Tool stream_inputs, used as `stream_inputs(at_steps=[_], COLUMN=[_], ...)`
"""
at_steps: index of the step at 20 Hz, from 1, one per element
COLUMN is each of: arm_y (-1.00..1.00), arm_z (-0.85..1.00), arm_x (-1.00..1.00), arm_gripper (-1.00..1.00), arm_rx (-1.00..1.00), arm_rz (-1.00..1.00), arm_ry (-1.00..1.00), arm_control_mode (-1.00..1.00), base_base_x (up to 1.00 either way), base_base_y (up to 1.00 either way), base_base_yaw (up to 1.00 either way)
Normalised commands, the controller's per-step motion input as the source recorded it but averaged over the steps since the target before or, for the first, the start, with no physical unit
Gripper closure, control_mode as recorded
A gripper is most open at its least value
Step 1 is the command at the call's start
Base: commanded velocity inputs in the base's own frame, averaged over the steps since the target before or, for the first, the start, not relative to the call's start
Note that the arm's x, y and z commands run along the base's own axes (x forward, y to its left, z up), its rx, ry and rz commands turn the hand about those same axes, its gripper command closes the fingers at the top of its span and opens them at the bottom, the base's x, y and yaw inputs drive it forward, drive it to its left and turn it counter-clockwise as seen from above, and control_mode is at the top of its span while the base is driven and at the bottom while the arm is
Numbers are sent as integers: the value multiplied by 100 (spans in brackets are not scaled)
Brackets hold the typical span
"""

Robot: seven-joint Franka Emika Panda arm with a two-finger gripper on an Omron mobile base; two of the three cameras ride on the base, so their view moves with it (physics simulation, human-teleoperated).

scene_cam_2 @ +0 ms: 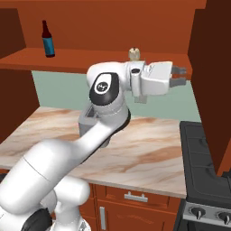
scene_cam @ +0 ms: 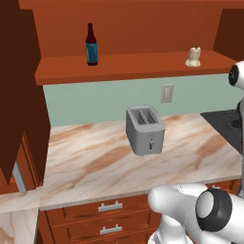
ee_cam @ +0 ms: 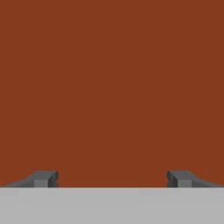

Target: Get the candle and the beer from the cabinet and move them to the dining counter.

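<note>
Left base view, left to right: an open cabinet (scene_cam: pixel 28 90) door stands at the left edge. The beer (scene_cam: pixel 91 45) stands upright on the cabinet shelf, left of centre. A toaster (scene_cam: pixel 145 129) sits on the tabletop (scene_cam: pixel 86 157) below, with a wall outlet (scene_cam: pixel 167 93) behind it. The candle (scene_cam: pixel 193 57) rests on the same shelf, well apart from the beer, toward the right end.

Right base view: the beer (scene_cam_2: pixel 48 39) appears at upper left. The candle (scene_cam_2: pixel 134 54) is partly hidden behind the wrist. The end effector (scene_cam_2: pixel 180 76) lies to the right of the candle at about shelf-edge height, aimed rightward toward the cabinet side. A stove (scene_cam_2: pixel 205 176) occupies the lower right.

Hand view: the fingertips (ee_cam: pixel 43 178) stand wide apart with nothing between them, facing plain red-brown wood. The end effector is open and empty.

Hazards, as judged:
- The end effector points past the candle; closing here would likely grasp nothing.
- Swinging back toward the candle could strike it with the wrist and topple it off the shelf.
- The shelf lip and cabinet wall are near; a low or wide approach risks collision.
</note>
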Motion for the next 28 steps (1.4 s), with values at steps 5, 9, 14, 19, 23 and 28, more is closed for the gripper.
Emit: stream_inputs(at_steps=[5,9,14,19,23,28], arm_y=[100,87,83,30,1,2], arm_z=[0,7,46,31,9,0], arm_x=[0,0,10,0,0,7], arm_gripper=[-100,-100,-100,-100,-100,-100], arm_rx=[-3,0,0,1,4,6], arm_rz=[20,27,21,24,21,18], arm_ry=[5,12,21,19,12,8], arm_control_mode=[-100,-100,-100,-100,-100,-100], base_base_x=[0,0,0,0,0,0], base_base_y=[0,0,0,0,0,0], base_base_yaw=[0,0,0,0,0,0])
